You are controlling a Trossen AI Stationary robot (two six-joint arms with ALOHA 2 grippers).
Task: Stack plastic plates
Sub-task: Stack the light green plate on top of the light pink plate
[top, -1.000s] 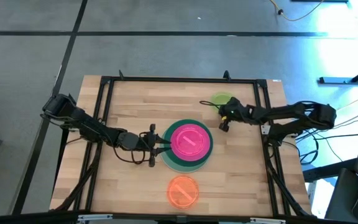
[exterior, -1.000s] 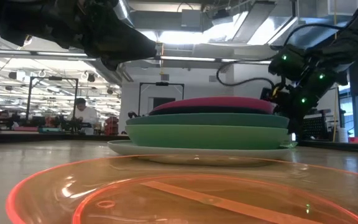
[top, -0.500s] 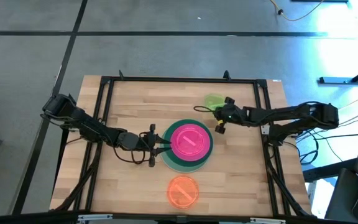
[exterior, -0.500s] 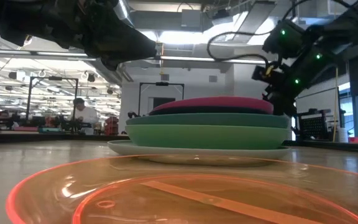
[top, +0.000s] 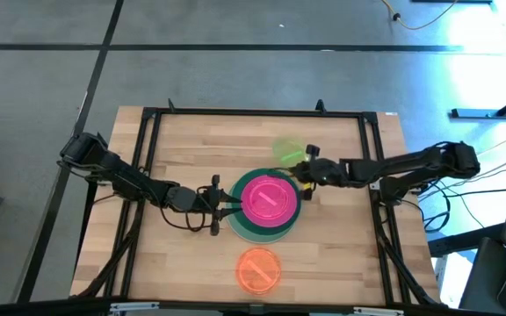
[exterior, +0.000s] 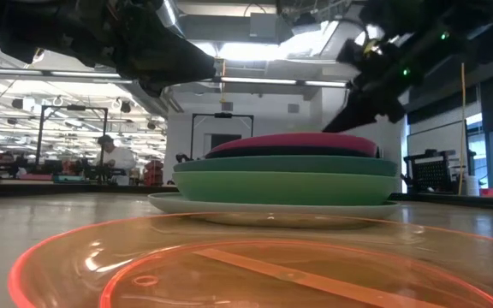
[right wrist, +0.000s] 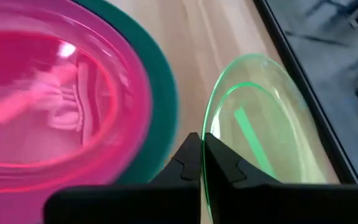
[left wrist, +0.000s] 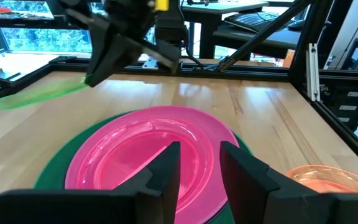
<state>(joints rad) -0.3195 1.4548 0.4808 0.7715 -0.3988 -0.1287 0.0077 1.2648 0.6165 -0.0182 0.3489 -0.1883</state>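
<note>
**Right claw carried lime plate beside the central stack**

The wooden surface was bounded by a black metal frame. In the low view, the room beyond held ceiling lights and a seated person at a far bench. Cables trailed on the floor off the right edge of the surface.

The plate stack stood near the middle of the surface. In the low view it showed a pale mint plate at the bottom, a green plate on that, a teal plate above, and a magenta plate on top. A dark layer showed between teal and magenta; its identity could not be confirmed. The magenta plate was glossy and translucent, with a raised bar across its centre.

An orange plate, translucent with the same centre bar, lay alone on the surface near the front edge, well apart from the stack.

The left claw sat at the stack's left side, its fingers narrowly parted, gripping nothing, with the magenta plate's rim seen between them.

The right claw was just beside the stack's upper right edge. Its fingers were pinched on the rim of a lime plate, which was translucent and held tilted above the surface, clear of the stack.
</note>
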